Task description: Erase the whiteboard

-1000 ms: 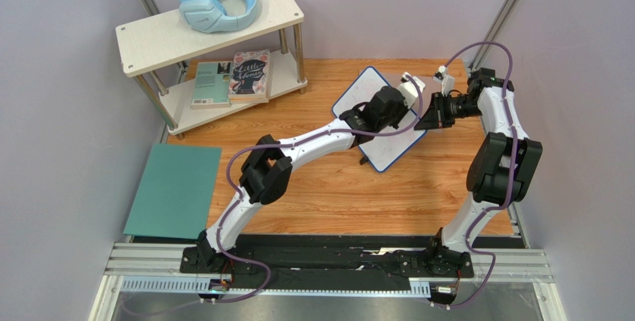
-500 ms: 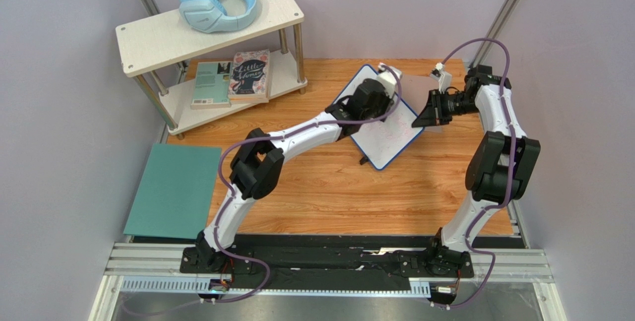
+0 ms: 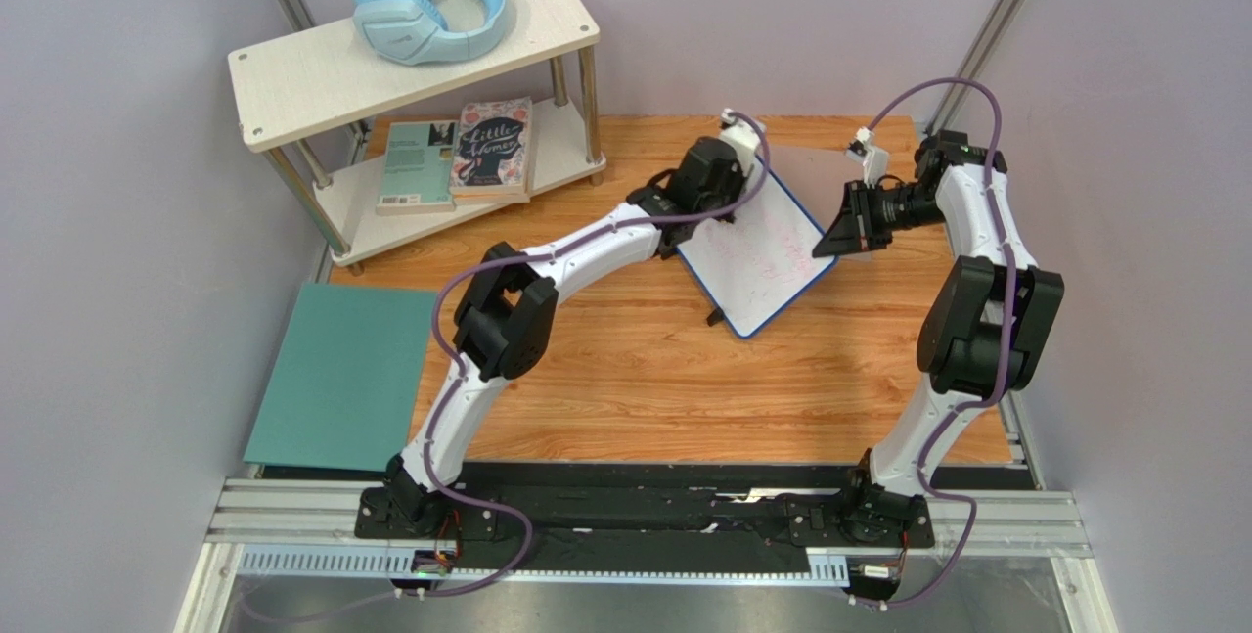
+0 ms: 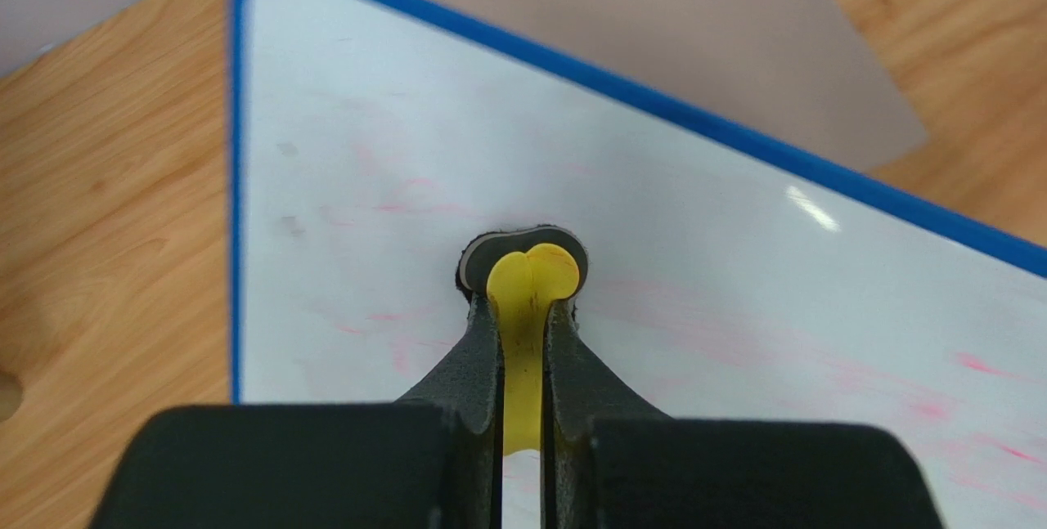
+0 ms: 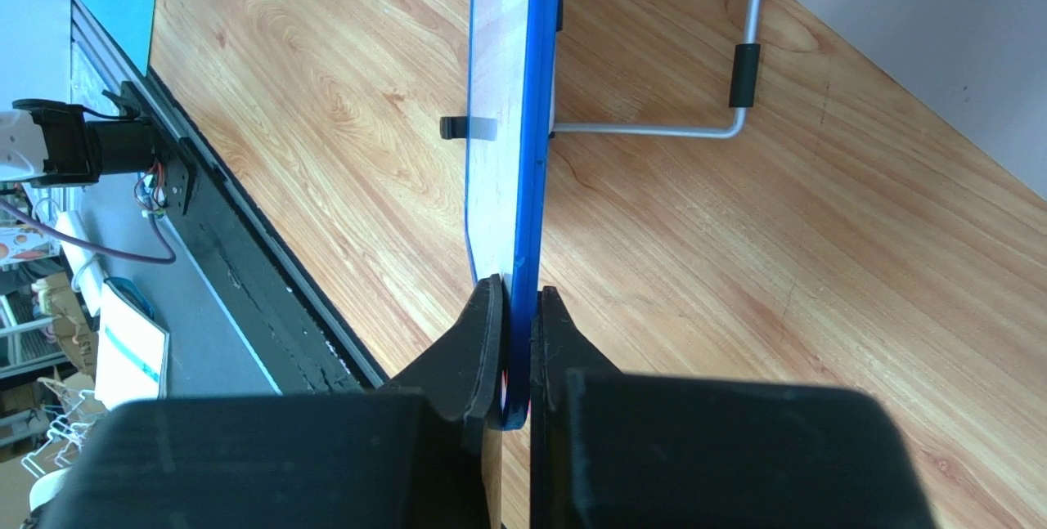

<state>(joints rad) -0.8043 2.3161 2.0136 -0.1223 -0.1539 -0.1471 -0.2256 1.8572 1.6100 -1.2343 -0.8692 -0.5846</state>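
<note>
The whiteboard (image 3: 764,259), white with a thin blue frame and faint pink-red smears, stands tilted at the back middle of the wooden table. My left gripper (image 3: 731,178) is over its far left corner, shut on a small yellow eraser (image 4: 533,288) whose dark round pad presses on the board face (image 4: 688,259). My right gripper (image 3: 841,233) is shut on the board's right edge; in the right wrist view the blue frame (image 5: 536,124) runs edge-on between my gripper (image 5: 517,308) jaws.
A white two-tier shelf (image 3: 279,83) stands at the back left with light blue headphones (image 3: 426,5) on top and books (image 3: 459,152) below. A teal mat (image 3: 346,373) lies at the left. The board's wire stand (image 5: 664,127) sticks out behind it.
My left gripper has slid with the eraser from the board's right part to its far left corner. The right gripper has kept its hold on the board's edge.
</note>
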